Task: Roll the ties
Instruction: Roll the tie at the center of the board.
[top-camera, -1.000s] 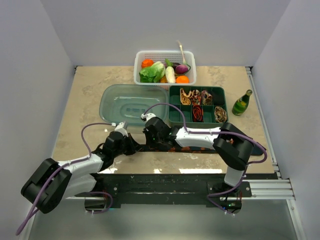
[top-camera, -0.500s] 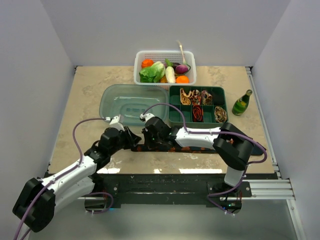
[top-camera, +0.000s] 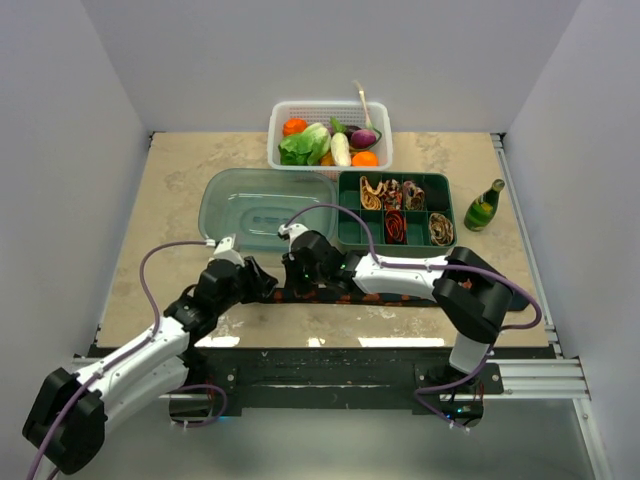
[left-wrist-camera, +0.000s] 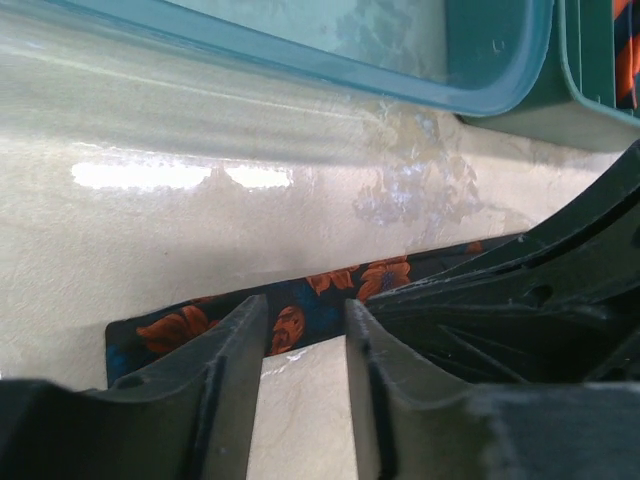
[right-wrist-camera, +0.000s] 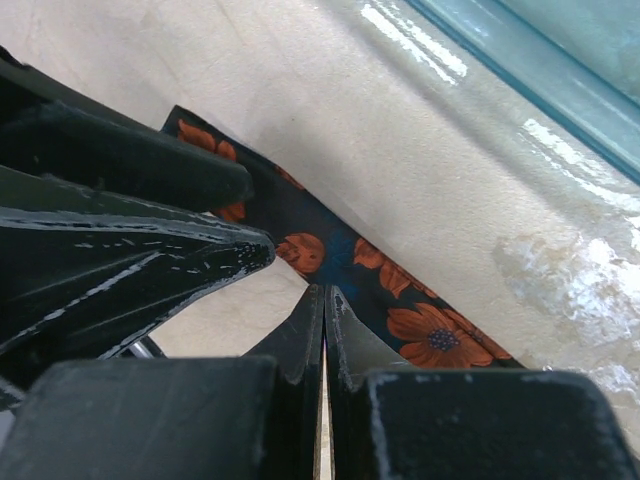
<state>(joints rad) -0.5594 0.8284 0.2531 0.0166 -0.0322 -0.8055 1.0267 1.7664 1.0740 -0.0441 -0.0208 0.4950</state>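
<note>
Left arm (top-camera: 150, 345) rose; wrist views show left hand (left-wrist-camera: 302, 318) apart over tie (left-wrist-camera: 180, 330), right hand (right-wrist-camera: 323, 300) together, perhaps pinching it.

No legible text, label or number anywhere.

The tie (left-wrist-camera: 305, 310) was dark blue-black with orange-red flowers; the tabletop (left-wrist-camera: 200, 230) was marbled beige, the lid (left-wrist-camera: 330, 30) translucent teal.
</note>
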